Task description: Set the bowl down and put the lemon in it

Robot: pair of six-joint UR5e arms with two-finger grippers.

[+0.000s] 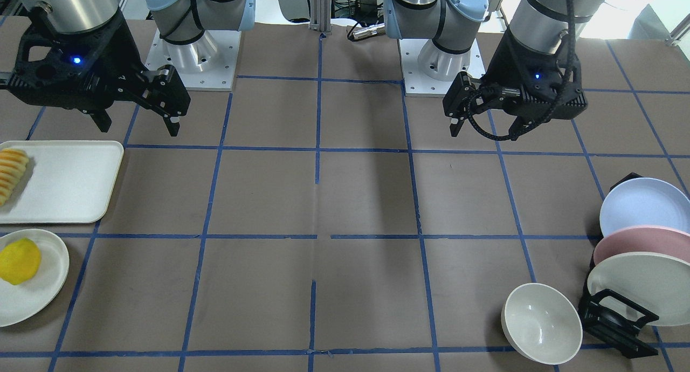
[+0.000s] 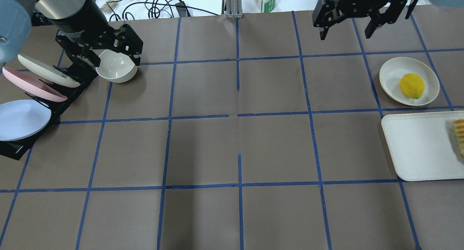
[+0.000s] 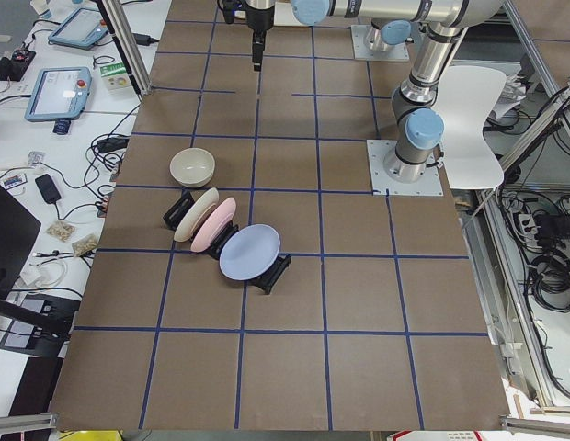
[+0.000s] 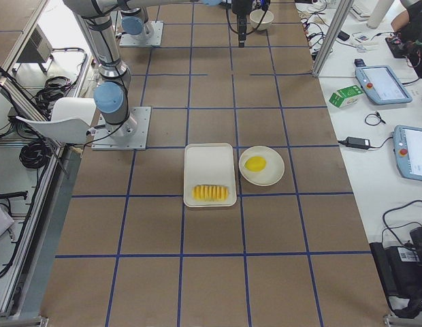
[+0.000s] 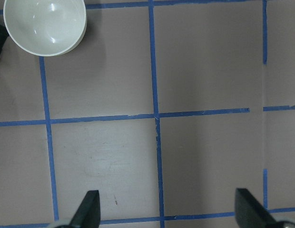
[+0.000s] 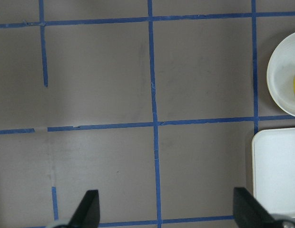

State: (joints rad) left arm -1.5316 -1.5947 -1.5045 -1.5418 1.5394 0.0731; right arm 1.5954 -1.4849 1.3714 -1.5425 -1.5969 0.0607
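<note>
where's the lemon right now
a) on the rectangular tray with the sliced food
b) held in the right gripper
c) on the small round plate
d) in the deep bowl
c: the lemon lies on the small round plate, and the bowl across the table is empty.

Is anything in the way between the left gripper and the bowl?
Nothing visible. The left gripper hangs open over bare table; the bowl sits upright, with the plate rack close beside it, not between them.

Bowl (image 1: 542, 323) shining glossy, glazed-looking; lemon (image 1: 19, 261) showing smooth skin; table (image 1: 366, 199) wearing matt brown paper, blue tape (image 1: 318, 113) gridding it.
</note>
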